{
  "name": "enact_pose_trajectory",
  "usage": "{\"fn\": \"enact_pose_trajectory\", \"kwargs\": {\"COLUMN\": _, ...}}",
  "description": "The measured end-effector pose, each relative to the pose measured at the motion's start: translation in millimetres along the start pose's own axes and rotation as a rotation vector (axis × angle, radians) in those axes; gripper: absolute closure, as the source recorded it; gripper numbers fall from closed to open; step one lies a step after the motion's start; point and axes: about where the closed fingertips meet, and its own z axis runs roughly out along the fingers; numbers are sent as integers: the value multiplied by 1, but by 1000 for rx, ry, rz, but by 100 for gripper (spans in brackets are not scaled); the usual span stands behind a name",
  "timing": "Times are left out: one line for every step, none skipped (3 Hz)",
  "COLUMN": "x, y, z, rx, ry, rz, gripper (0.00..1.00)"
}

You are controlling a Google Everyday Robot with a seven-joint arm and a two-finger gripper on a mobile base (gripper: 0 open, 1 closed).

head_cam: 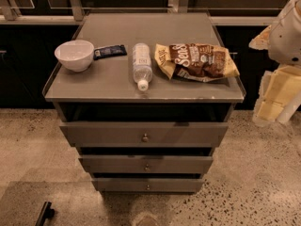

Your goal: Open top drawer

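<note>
The speckled, polished stone floor [254, 182] carries a grey metal cabinet with a flat, raised-edge top [141, 94] and three matte drawer fronts stepped one below another. The top drawer [108, 134], the tallest and widest plain grey panel, sits just under the cabinet top. A dark gap shows above it, so it looks already drawn out a little, though its inside is in shadow.

The robot's pale, cream-and-white arm hangs at the right edge, well apart from the drawers. Its gripper [275, 105] appears to be the lower end, level with the cabinet top, and I cannot tell whether it is released or clenched; it holds nothing visible.

On the top lie a crinkled yellow-and-brown foil snack bag [197, 61], a smooth white round bowl [74, 54], a clear plastic bottle on its side with a white cap [141, 65], and a dark blue wrapped bar [109, 52] touching the bowl.

I judge the step to be the approach: next, the gripper must swing left and down to the small round metal knob [145, 137] and pull straight outward.
</note>
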Motion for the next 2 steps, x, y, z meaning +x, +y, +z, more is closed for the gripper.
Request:
{"fn": "enact_pose_trajectory", "kwargs": {"x": 0, "y": 0, "z": 0, "rx": 0, "ry": 0, "rz": 0, "gripper": 0}}
{"fn": "enact_pose_trajectory", "kwargs": {"x": 5, "y": 7, "z": 7, "rx": 16, "ry": -30, "rz": 19, "gripper": 0}}
